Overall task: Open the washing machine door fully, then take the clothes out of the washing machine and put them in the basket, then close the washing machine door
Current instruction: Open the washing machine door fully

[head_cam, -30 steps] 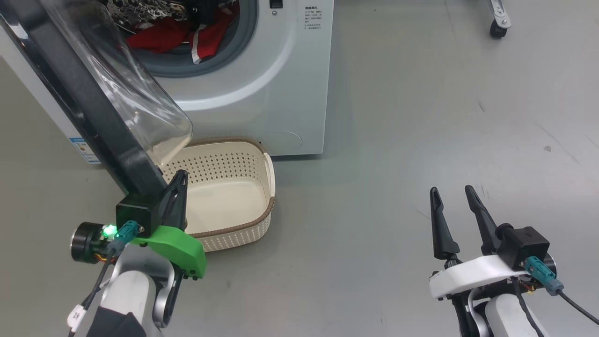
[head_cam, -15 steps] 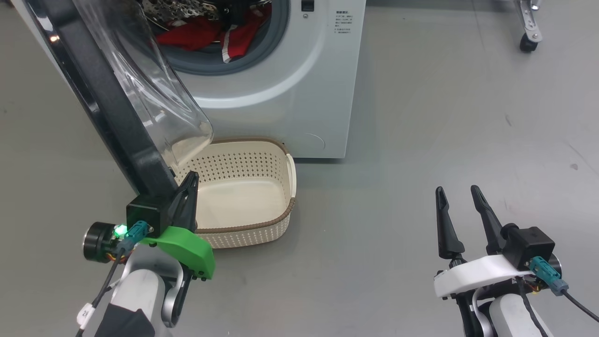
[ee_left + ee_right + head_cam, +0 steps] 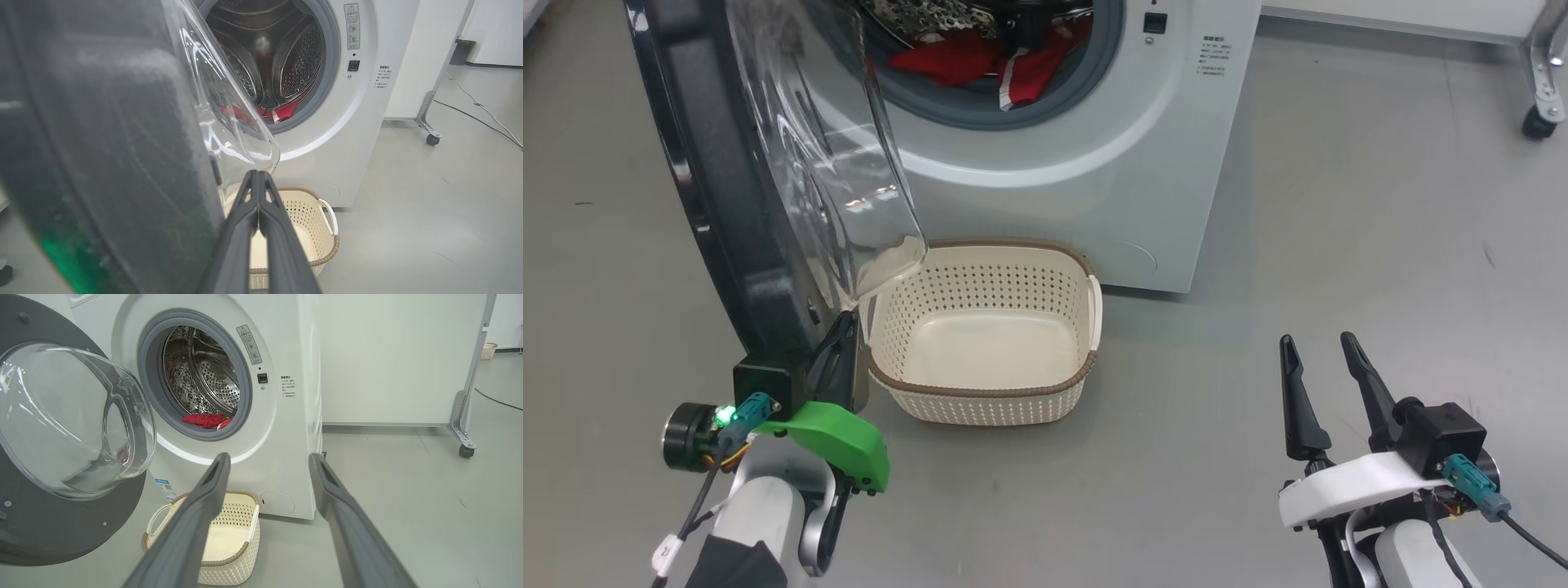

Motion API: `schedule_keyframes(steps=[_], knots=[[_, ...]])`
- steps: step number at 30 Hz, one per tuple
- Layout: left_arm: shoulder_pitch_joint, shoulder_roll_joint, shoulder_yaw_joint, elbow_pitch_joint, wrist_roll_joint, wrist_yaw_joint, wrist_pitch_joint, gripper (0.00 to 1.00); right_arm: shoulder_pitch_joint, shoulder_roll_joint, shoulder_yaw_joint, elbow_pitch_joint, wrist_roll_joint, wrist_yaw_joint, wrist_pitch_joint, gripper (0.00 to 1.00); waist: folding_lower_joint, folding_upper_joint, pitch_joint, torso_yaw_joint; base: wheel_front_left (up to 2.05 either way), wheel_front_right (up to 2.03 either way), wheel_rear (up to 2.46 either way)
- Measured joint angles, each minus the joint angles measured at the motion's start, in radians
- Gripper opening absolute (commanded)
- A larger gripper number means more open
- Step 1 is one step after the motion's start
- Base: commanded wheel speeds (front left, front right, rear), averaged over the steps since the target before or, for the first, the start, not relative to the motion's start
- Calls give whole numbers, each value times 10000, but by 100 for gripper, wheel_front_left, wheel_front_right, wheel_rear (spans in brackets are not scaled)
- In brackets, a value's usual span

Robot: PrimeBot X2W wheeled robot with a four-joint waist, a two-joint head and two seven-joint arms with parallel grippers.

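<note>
Across the top centre of the head view stands the white washing machine (image 3: 1054, 188), its round mouth open and the steel drum (image 3: 204, 379) visible behind a grey seal. The door (image 3: 719, 204) fills the upper left of the frame, swung out on its hinge so that its wide black rim runs down toward the lower left. Its clear glass bowl (image 3: 833, 163) bulges toward the middle of the picture. Below the machine, at the centre, the cream basket (image 3: 980, 408) sits on the grey floor (image 3: 1258, 245) just in front of the machine's base. Its left edge is tucked under the glass bowl, and nothing lies in it. The red clothes (image 3: 947, 61) lie at the top centre, in the bottom of the drum behind the seal, a strip of white trim showing.

At the lower left the left claw (image 3: 848, 322) points up with its two dark fingers pressed flat together and nothing between them. Its tip is right at the door's lower rim, possibly touching it, though the angle leaves that unclear. At the lower right the right claw (image 3: 1316, 341) hovers over bare floor, fingers spread wide and empty, well apart from the basket. A small black caster (image 3: 1534, 124) sits at the far upper right.
</note>
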Motion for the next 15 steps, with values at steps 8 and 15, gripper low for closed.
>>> schedule_keyframes(steps=[8,15], knots=[[0,81,518,50,-198,190,-102,0,32,12,138,8,-54,29,0,100,0,0,55,584,0,0,0],[-5,337,1145,38,-447,341,-274,0,32,12,314,38,-199,36,0,100,0,0,382,820,0,0,0]])
